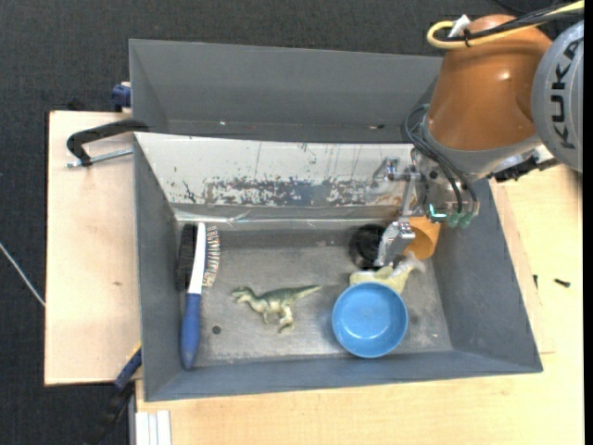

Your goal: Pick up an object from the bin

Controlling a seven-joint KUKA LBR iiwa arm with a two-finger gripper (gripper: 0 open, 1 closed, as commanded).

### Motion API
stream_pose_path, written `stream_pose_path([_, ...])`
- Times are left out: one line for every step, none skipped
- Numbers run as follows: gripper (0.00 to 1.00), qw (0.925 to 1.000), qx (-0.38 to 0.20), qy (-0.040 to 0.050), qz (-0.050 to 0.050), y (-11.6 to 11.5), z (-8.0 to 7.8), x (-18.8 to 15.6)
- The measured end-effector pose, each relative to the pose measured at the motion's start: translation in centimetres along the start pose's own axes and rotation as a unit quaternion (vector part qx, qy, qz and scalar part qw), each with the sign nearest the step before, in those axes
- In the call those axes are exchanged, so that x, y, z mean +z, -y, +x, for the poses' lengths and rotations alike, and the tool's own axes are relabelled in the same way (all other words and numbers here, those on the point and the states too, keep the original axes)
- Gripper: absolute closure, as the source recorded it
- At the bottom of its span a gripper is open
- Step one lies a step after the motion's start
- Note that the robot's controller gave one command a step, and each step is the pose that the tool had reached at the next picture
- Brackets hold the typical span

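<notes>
Bin (482, 286): grey metal, sloped walls, scuffed and scratched along the lower back wall; bare floor between the things
Surroundings: dark textured floor (56, 35) behind and to the left of the bin
Left of bin floor: brush (192, 295) with a blue handle and pale bristles, lying lengthwise along the left wall, handle toward the front
Middle of bin floor: green toy dinosaur (273, 299), lying on its side, well apart from the brush
Front right of bin floor: round blue bowl (371, 319), upright, mouth up
Back right of bin floor: black round object (366, 242), and just in front of it a pale yellow object (394, 274) that touches the bowl's rear rim
Arm (565, 72): enters from the upper right, wrist under a rounded orange cover (482, 91) with cables, pointing down into the bin's back right corner
Gripper (398, 241): low in the bin, tilted toward the left, its tip directly over the pale yellow object and just beside the black round object
Gripper state: cannot tell whether spread or closed; contact with the pale yellow object cannot be told either
Beside gripper: small orange piece (424, 237) on its right; unclear whether it belongs to the robot or the bin
</notes>
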State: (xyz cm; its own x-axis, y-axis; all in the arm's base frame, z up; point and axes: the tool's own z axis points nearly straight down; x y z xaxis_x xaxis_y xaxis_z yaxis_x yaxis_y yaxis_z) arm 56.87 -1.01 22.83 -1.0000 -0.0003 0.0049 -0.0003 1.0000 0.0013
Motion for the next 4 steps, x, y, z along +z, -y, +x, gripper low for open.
stream_pose_path([0.0, 0.9971, -0.076, -0.0012, 0.001, 7.5, 3.4, 12.5])
stream_pose_path([1.0, 0.997, -0.078, 0.0033, 0.001, 7.3, 3.1, 12.0])
stream_pose_path([1.0, 0.9974, -0.072, 0.0091, 0.001, 5.7, 2.8, 4.4])
stream_pose_path([1.0, 0.998, -0.062, 0.0102, 0.002, 5.6, 2.5, -5.5])
